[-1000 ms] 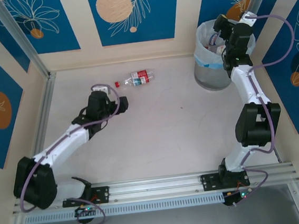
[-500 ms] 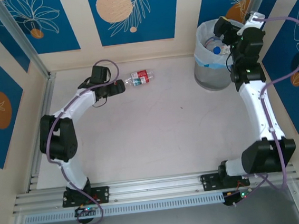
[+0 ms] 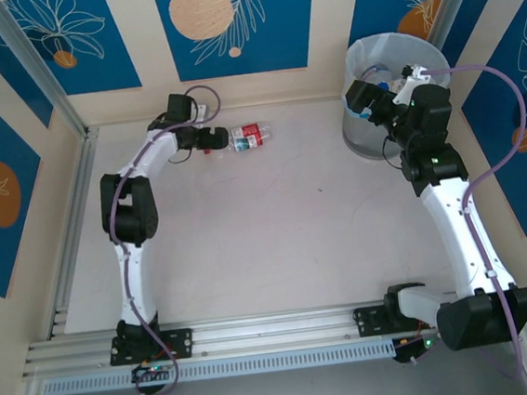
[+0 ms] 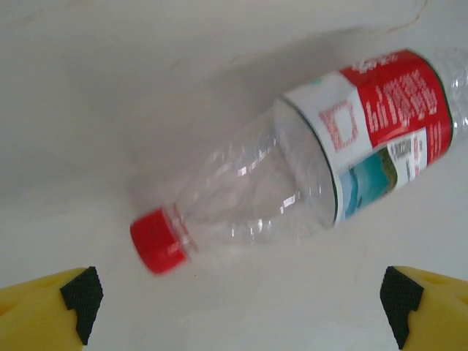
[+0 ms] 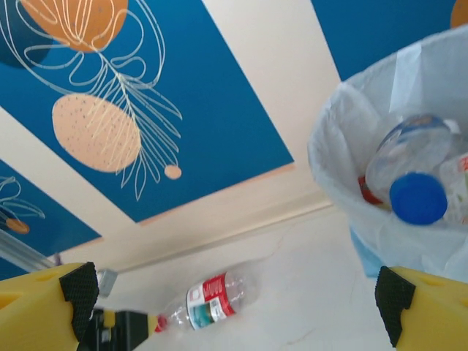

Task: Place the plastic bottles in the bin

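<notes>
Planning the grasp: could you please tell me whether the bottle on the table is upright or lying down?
Lying down: the bottle rests lengthwise on the table, red cap pointing sideways.

The bin (image 3: 376,142) stands at the far right corner of the counter (image 3: 295,232), with several bottles (image 5: 413,164) inside it. Left of the bin, well apart, a lone bottle (image 3: 248,136) lies on the counter, cap pointing away from the bin. The left gripper (image 3: 219,138) sits just beyond that cap; the right gripper (image 3: 364,102) hangs at the bin's left rim.
</notes>
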`<state>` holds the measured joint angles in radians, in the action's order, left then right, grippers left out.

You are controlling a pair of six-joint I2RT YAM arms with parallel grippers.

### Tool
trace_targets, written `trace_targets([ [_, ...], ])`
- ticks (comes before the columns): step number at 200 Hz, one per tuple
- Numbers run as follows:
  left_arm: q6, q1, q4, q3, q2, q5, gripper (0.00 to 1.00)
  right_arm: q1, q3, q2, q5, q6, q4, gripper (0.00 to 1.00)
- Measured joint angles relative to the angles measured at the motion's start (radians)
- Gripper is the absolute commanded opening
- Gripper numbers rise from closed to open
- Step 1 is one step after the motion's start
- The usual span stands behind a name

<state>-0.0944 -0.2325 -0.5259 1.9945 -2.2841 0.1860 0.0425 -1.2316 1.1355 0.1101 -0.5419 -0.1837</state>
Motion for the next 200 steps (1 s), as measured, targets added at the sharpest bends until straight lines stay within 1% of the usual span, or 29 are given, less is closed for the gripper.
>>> trace_targets([
  [30, 0.045, 0.016, -0.038, 0.168, -0.116, 0.039, 0.99, 0.01, 0.005, 0.0, -0.006, 0.0, -0.023, 0.99],
  [68, 0.051, 0.039, -0.107, 0.389, -0.262, 0.118, 0.99, 0.011, 0.017, 0.0, -0.006, -0.001, -0.028, 1.0],
  [89, 0.044, 0.043, -0.119, 0.427, -0.299, 0.173, 0.99, 0.011, 0.017, 0.0, -0.028, -0.009, -0.03, 1.0],
  [103, 0.033, 0.042, -0.129, 0.429, -0.312, 0.213, 0.99, 0.016, 0.017, 0.001, -0.088, -0.008, -0.028, 1.0],
  [116, 0.023, 0.042, -0.141, 0.429, -0.322, 0.243, 0.99, 0.042, 0.017, 0.008, -0.135, -0.003, -0.027, 1.0],
  [137, 0.018, 0.042, -0.147, 0.411, -0.323, 0.281, 0.99, 0.1, 0.017, 0.05, -0.18, 0.009, -0.028, 1.0],
  [146, 0.018, 0.042, -0.132, 0.377, -0.315, 0.297, 0.99, 0.122, 0.017, 0.079, -0.194, 0.012, -0.034, 1.0],
  [178, 0.038, 0.042, -0.056, 0.169, -0.228, 0.326, 0.99, 0.165, 0.019, 0.171, -0.209, 0.014, -0.05, 1.0],
  [200, 0.065, 0.027, -0.024, -0.005, -0.125, 0.28, 0.99, 0.174, 0.027, 0.191, -0.212, 0.01, -0.048, 1.0],
])
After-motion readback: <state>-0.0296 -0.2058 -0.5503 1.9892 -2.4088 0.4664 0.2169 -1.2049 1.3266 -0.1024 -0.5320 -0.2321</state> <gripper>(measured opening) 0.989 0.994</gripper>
